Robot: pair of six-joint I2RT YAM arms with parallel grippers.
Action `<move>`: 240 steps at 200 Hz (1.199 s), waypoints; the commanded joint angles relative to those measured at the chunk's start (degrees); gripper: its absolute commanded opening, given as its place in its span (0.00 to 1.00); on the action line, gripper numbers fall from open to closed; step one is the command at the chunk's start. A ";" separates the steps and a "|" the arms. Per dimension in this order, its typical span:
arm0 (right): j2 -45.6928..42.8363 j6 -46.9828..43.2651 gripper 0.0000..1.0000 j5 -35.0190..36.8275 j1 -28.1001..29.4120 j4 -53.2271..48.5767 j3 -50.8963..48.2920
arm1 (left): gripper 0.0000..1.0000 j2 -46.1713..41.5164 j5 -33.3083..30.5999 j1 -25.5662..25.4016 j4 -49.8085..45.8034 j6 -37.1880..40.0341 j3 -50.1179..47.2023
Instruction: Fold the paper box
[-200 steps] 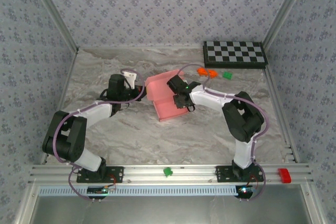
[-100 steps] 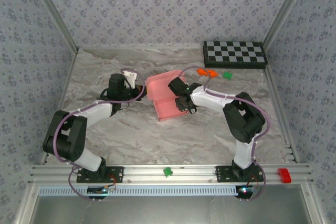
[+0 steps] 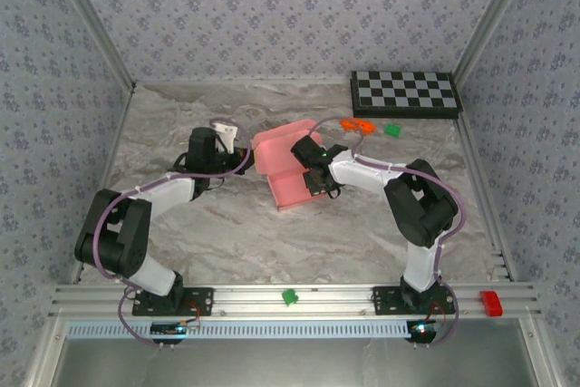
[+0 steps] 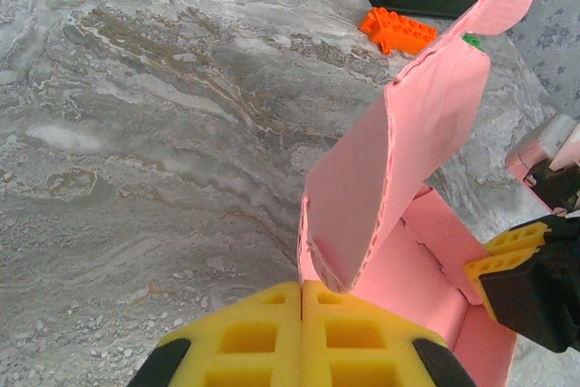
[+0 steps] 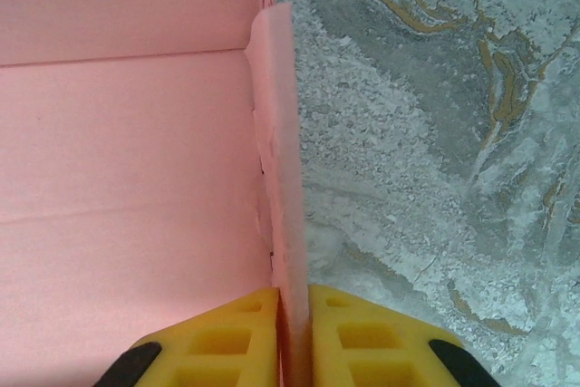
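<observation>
The paper box (image 3: 283, 156) is salmon-pink card, partly folded, in the middle of the marble table (image 3: 199, 224). My left gripper (image 3: 246, 153) is at its left edge. In the left wrist view its yellow pads (image 4: 263, 333) are shut, pinching the foot of a tall flap (image 4: 408, 142) that stands upright. My right gripper (image 3: 317, 182) is at the box's right side. Its pads (image 5: 353, 333) are shut on the thin raised side wall (image 5: 281, 133), with the box floor (image 5: 127, 133) to the left. The right gripper (image 4: 503, 260) also shows in the left wrist view.
A black-and-white checkerboard (image 3: 405, 93) lies at the back right. Orange bricks (image 3: 356, 124) and a green brick (image 3: 392, 130) sit in front of it. On the near rail are a green piece (image 3: 290, 296) and a red piece (image 3: 490, 302). Patterned walls enclose the table.
The right gripper's jaws have closed onto the box's side wall and the wrist has shifted slightly. The left arm and the box have stayed put.
</observation>
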 commanded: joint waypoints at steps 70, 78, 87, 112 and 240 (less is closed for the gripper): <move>1.83 -1.38 0.14 2.66 0.51 -4.13 -0.71 | 0.00 0.62 0.99 -0.18 0.14 1.15 2.36; 2.02 -1.45 0.14 2.74 0.51 -4.43 -0.67 | 0.00 0.70 0.99 -0.20 0.10 1.21 2.35; 2.30 -1.68 0.14 2.86 0.51 -4.84 -0.50 | 0.00 0.74 0.99 -0.20 0.11 1.33 2.43; 3.22 -1.85 0.14 3.70 0.69 -6.16 0.21 | 0.00 0.86 1.03 -0.20 -0.06 1.59 2.68; 2.87 2.08 0.15 6.39 2.00 -7.34 1.85 | 0.00 1.69 2.67 -0.20 -0.42 1.78 4.17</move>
